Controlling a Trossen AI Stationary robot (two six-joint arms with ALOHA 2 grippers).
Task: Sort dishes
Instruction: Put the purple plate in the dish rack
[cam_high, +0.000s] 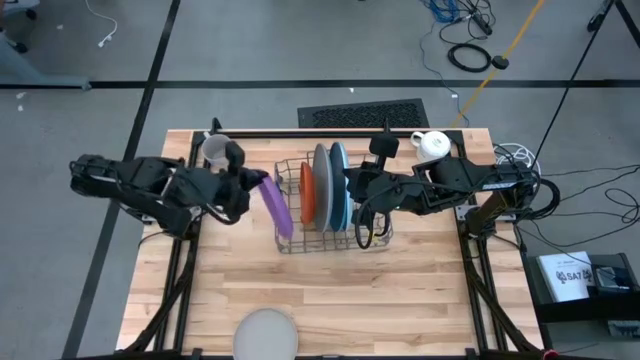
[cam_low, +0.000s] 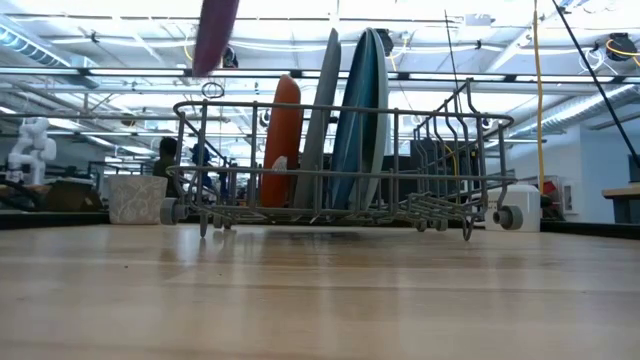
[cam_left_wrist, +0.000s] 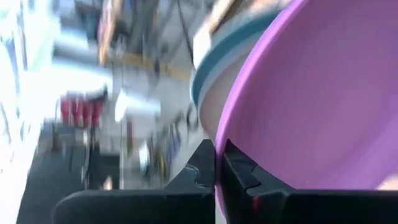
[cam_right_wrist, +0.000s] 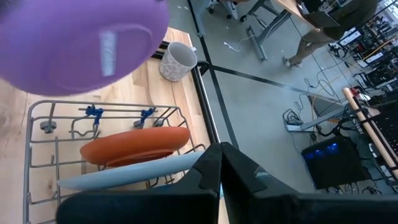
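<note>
My left gripper is clenched on the rim of the purple plate, holding it on edge above the left end of the wire rack, just beside the orange plate. To seat it well I judge I should keep it upright, line its lower edge with an empty slot left of the orange plate, and lower straight so it does not knock the standing whitish-grey plate or the blue plates. My right gripper waits at the rack's right side, fingers pressed together with nothing between them. A whitish-grey plate lies flat at the table's near edge. I cannot see which slot sits under the purple plate; the low view cuts off most of it
</note>
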